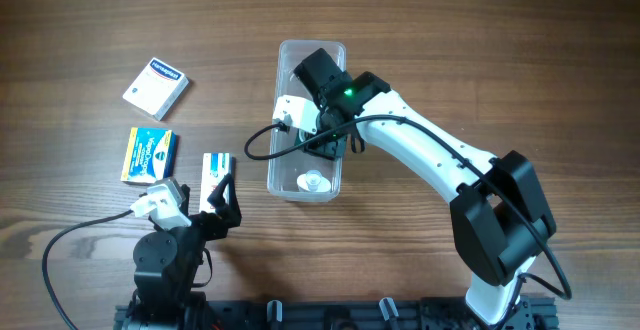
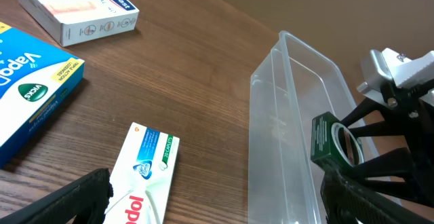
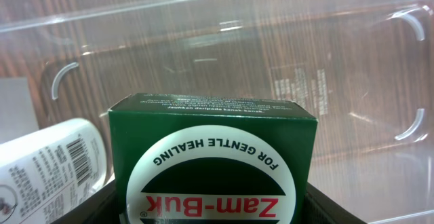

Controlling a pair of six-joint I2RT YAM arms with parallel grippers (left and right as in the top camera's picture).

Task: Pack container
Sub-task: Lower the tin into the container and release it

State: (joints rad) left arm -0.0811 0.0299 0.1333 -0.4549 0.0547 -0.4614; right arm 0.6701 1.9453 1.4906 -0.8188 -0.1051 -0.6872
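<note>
Right fingers (image 3: 336, 209) clamp the green box (image 3: 213, 163) over the open container (image 1: 312, 43), which lies mid-table (image 1: 480, 50) with a white bottle (image 3: 47, 163) already at its near end. Left fingers (image 2: 61, 200) stand wide apart, empty, well above the white carton (image 2: 146, 176). Judging by this, packing is early: the carton, blue box (image 2: 34, 91) and plaster box (image 2: 78, 10) wait on the table outside.
</note>
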